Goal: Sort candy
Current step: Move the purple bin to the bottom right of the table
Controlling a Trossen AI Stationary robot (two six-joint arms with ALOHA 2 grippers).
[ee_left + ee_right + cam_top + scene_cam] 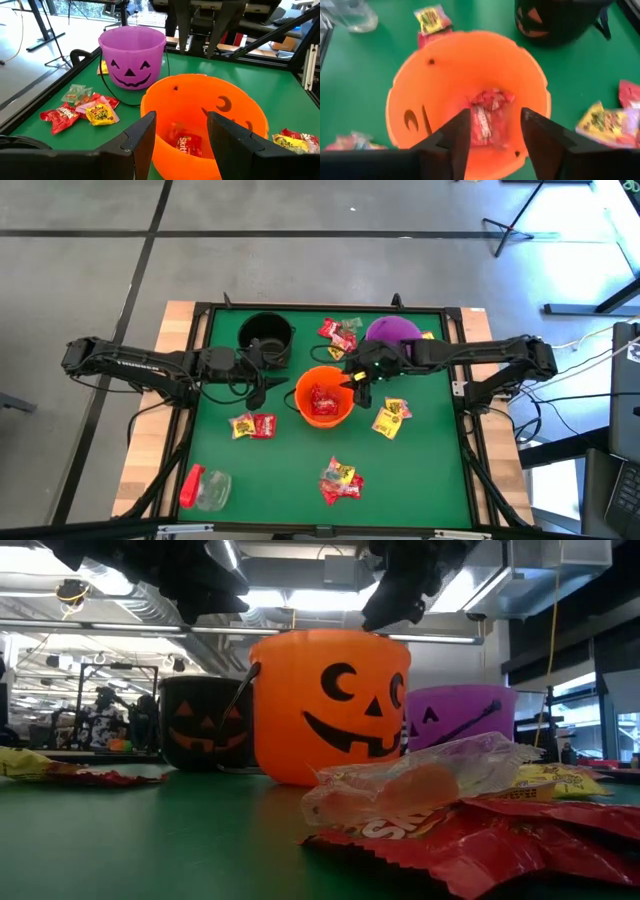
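candy (322, 399) in red wrappers lies inside your orange bucket (300, 392) at mid-table; other packets are scattered on the green mat (420, 470) around it. your right gripper (358, 379) hangs over the orange bucket's rim on the purple bucket (392, 330) side, fingers parted and gripping nothing. your left gripper (256, 380) sits between the black bucket (266, 334) and the orange one, fingers apart too, also empty. you also have a red-capped clear jar (205, 488) lying near the mat's front left corner.

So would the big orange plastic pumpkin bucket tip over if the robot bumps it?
Probably it would slide, not tip: the orange plastic pumpkin bucket sits wide and squat. It looks light, holding only a few red candy packets, so a bump likely shifts it.
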